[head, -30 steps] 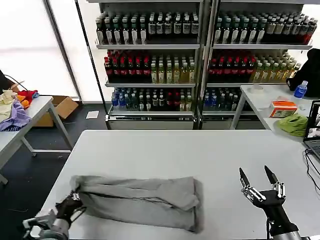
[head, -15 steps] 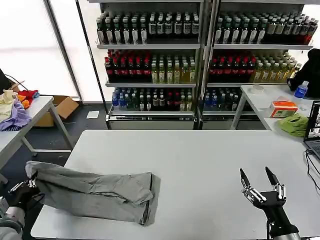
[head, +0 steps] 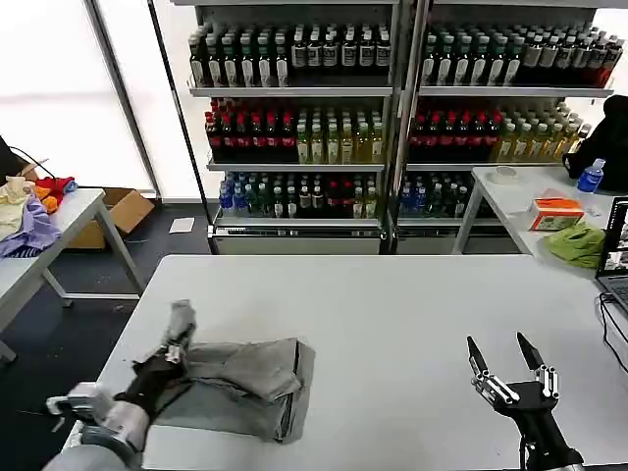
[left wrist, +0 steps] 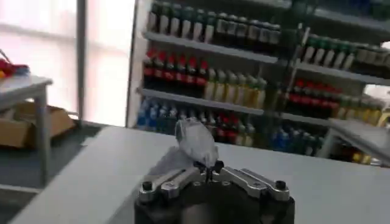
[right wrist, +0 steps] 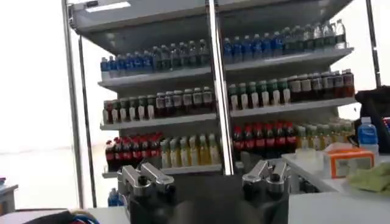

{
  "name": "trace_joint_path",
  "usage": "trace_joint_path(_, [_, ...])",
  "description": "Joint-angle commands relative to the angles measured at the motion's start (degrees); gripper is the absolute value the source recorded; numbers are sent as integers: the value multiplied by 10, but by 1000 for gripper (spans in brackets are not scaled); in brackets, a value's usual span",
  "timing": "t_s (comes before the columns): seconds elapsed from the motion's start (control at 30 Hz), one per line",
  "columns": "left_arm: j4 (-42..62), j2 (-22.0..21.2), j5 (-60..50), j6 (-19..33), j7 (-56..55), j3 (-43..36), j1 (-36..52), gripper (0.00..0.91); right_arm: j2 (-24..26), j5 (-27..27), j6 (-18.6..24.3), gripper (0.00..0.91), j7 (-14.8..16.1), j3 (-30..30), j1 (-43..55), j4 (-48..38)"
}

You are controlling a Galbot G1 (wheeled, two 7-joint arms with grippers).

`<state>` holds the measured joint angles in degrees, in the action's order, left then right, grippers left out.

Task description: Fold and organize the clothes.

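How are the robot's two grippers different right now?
The left gripper is shut on the grey shirt, pinching an end of it up off the table; the right gripper is open and holds nothing.
The left gripper is over the table's left side by the shirt; the right gripper hangs over the right side, far from any cloth.
Both point away from the robot, toward the drink shelves.

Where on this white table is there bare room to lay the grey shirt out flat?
The white table is bare between the folded grey cotton shirt and the open right gripper, and along its far edge. The near-left corner is crowded: the left gripper pinches the shirt there.
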<state>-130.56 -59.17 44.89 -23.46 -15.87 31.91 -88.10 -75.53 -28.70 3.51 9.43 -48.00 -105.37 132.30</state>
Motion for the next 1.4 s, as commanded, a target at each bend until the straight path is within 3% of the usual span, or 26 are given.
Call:
trace_joint_path(0.03, [13,-30,3,2,-34,-234,49,10,-6,3,0,907,2,-1,-4,-2])
trace_joint_path(0.13, [56,-49,-7,1,-34,-251,59,20,-8,4,0,907,2,0,-4,-3])
trace_joint_path(0.2, [82,-64,-13,-6,-35,-262,70,171,-10,4,-1,907,2,1,-4,-3])
trace_joint_path(0.27, [94,-78,-20,-7,-35,-268,77,766,-11,5,-1,907,2,1,-4,-4])
trace_joint_path(0.3, [103,-85,-22,-11,-35,-272,85,907,-12,5,-1,907,3,1,-4,-4])
trace_joint_path(0.5, [123,-106,-44,-12,-32,-272,106,907,-14,5,0,907,3,1,-7,-2])
trace_joint_path(0.77, [26,-105,-31,-14,-28,-234,86,907,-16,4,-1,907,3,3,-7,2])
trace_joint_path(1.0, [-54,-73,-32,-15,1,-69,36,907,-13,4,1,907,2,8,-6,-3])
trace_joint_path(1.2, [-8,-59,-89,-49,62,48,2,907,-9,7,2,907,0,26,2,-9])
trace_joint_path(1.4, [61,-73,-141,-50,81,35,-5,907,-3,10,0,907,-1,31,5,-9])
